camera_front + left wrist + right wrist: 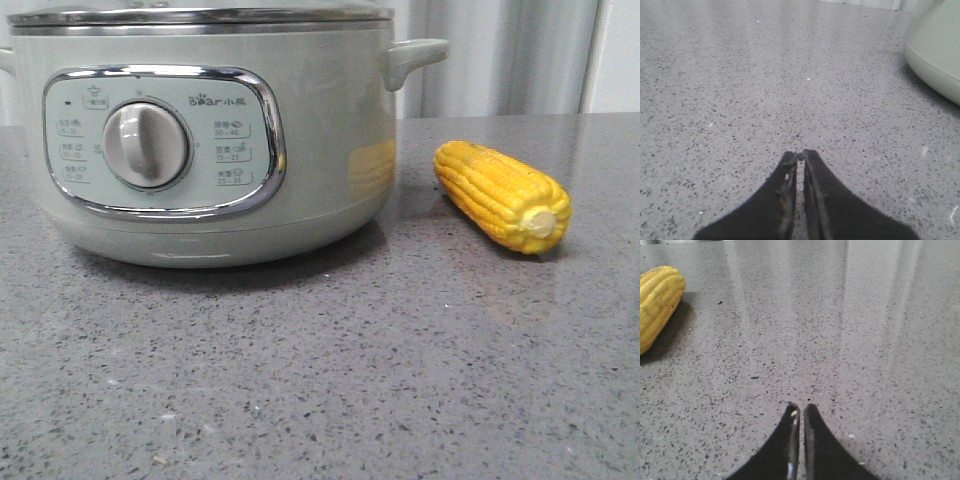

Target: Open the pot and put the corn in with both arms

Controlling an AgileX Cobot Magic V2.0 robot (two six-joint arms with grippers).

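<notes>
In the front view the pot [210, 140] filled the upper left of the frame, its lid [200, 15] in place at the top edge, while the corn [502, 195] lay on the grey worktop [320, 380] at centre right, near the pot but not touching it. The left gripper [800, 154] and right gripper [799, 407] each had their fingers pressed together, holding nothing, low over bare worktop. The round cob would likely roll if nudged off-centre, and the lid, probably smooth glass, could slip or knock the rim if pinched unevenly.
</notes>
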